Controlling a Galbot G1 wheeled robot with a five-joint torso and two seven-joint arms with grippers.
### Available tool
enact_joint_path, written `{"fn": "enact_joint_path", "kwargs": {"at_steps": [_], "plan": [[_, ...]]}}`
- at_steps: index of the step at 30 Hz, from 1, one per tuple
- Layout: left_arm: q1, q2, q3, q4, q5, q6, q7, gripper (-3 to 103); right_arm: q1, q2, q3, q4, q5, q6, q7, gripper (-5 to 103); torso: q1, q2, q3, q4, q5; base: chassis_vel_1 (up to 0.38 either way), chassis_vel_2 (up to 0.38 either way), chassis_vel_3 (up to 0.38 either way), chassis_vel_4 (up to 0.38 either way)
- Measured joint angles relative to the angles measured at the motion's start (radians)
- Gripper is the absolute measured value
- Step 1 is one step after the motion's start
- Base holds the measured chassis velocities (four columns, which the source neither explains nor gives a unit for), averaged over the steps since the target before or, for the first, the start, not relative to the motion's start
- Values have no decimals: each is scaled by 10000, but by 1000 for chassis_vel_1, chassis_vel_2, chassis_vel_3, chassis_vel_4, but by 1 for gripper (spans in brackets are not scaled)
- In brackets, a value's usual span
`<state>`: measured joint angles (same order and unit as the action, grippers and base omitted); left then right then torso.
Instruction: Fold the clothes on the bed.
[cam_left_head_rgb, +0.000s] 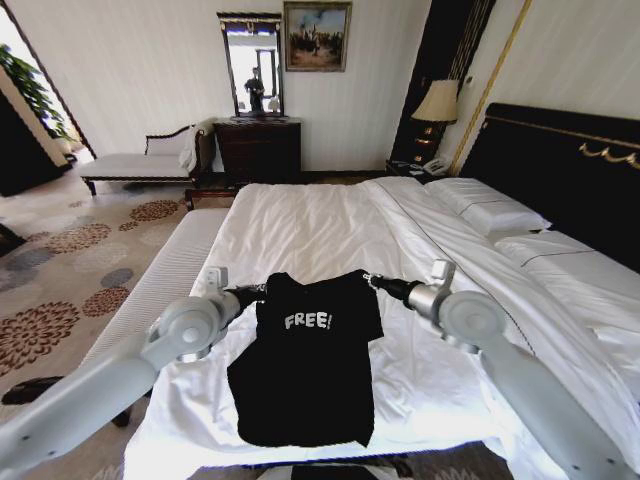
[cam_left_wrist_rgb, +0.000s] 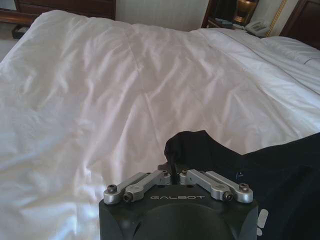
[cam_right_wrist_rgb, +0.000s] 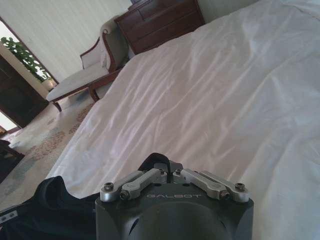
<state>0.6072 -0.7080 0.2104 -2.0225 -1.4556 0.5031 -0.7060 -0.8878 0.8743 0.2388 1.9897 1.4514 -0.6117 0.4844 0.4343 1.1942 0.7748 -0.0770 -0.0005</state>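
Note:
The black T-shirt (cam_left_head_rgb: 305, 370) with white "FREE!" lettering lies at the foot of the white bed (cam_left_head_rgb: 320, 220), its upper edge raised off the sheet. My left gripper (cam_left_head_rgb: 258, 291) is shut on one shoulder and my right gripper (cam_left_head_rgb: 372, 282) is shut on the other. In the left wrist view the gripper (cam_left_wrist_rgb: 172, 170) pinches a bunched fold of black cloth (cam_left_wrist_rgb: 200, 145) above the white sheet (cam_left_wrist_rgb: 125, 90). The right wrist view has the gripper (cam_right_wrist_rgb: 165, 167) closed on dark fabric, with more of the shirt (cam_right_wrist_rgb: 50, 200) hanging to the side.
A pale bench (cam_left_head_rgb: 170, 265) runs along the bed's left side over patterned carpet (cam_left_head_rgb: 60, 290). Pillows (cam_left_head_rgb: 495, 210) and a dark headboard (cam_left_head_rgb: 570, 170) are at the right. A chaise (cam_left_head_rgb: 150, 160), a dresser (cam_left_head_rgb: 258, 148) and a lamp (cam_left_head_rgb: 437, 102) stand by the far wall.

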Motion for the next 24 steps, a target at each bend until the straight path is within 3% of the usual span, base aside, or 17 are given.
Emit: {"fn": "enact_joint_path", "kwargs": {"at_steps": [7, 13, 18, 21, 24], "plan": [[298, -1324, 142, 2098, 1717, -403, 1177, 3, 472, 511, -896, -1929, -1181, 475, -777, 0, 0, 0, 0, 0, -2, 0, 0, 0, 0], [360, -2277, -10, 3532, 2572, -895, 2002, 3, 973, 826, -1377, -3033, -1740, 933, -1221, 0, -2, 1, -1, 2, -3, 0, 0, 0, 0], [-253, -3496, -73, 5223, 3414, -1279, 2553, 3, 1902, 1321, -1835, -4466, -2138, 1439, -1292, 0, -1, 0, 0, -2, 0, 0, 0, 0, 0], [-505, -3793, -91, 5840, 3629, -1350, 2727, 3, 2231, 1448, -2000, -4964, -2203, 1531, -1378, 0, -1, 0, 0, -1, 1, 0, 0, 0, 0], [-1385, -4470, 89, 7527, 4113, -1540, 3139, 3, 3107, 1779, -2485, -6329, -2323, 1751, -1733, 0, 0, 0, 0, 0, -3, 0, 0, 0, 0]]}}
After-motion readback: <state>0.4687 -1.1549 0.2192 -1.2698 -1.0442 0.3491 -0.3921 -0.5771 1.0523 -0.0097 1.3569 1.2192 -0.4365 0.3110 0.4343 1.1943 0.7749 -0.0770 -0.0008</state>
